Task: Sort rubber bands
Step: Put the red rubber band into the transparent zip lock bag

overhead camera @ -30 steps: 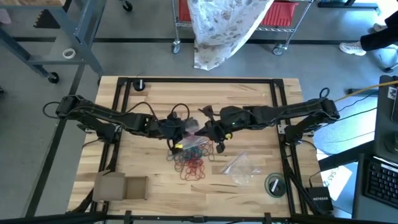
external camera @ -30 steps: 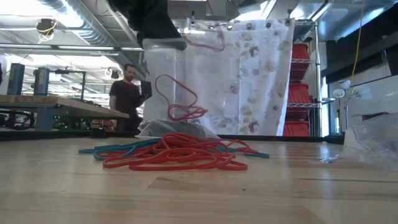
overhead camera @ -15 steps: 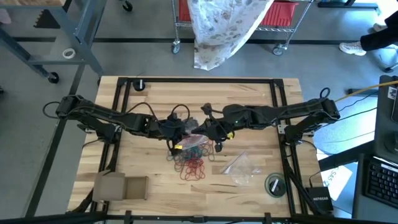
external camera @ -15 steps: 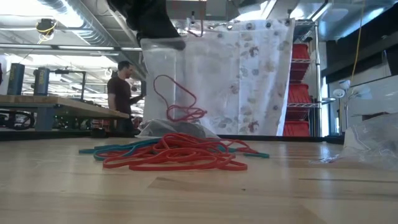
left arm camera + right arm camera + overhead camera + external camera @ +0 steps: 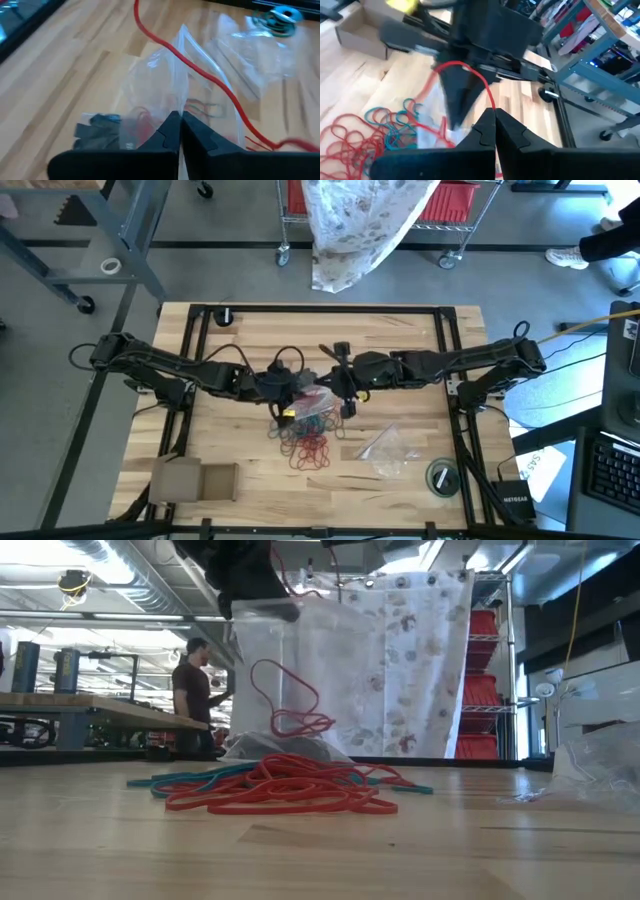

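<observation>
A pile of red and teal rubber bands (image 5: 310, 442) lies on the wooden table (image 5: 420, 350), and the low view shows it up close (image 5: 280, 790). Just beyond it my left gripper (image 5: 293, 392) is shut on a clear plastic bag (image 5: 300, 670) that holds a few red bands (image 5: 292, 705). My right gripper (image 5: 338, 387) faces it from the right, shut on one red rubber band (image 5: 465, 70) held up at the bag's mouth. That band runs across the bag in the left wrist view (image 5: 200, 70). My left gripper pinches the clear bag's top edge (image 5: 181, 107) between its two fingers, slanting down from the table's left. The bag hangs below the fingers, and its bottom (image 5: 280, 747) rests on the table. My right gripper pinches the red band (image 5: 490, 102) between its two fingertips, slanting down from the table's right. The band is off the table and arcs out beyond the fingers toward my left gripper.
A second clear bag (image 5: 385, 448) lies at the near right, with a round teal-rimmed lid (image 5: 440, 477) beside it. A cardboard box (image 5: 195, 480) sits at the near left. A person (image 5: 195, 695) stands in the room behind the table.
My right gripper has rolled about its own pointing line without shifting place. The red band it holds has swung up and over, from beside the bag's mouth to above it near my left gripper. The bag has stayed hanging as it was.
</observation>
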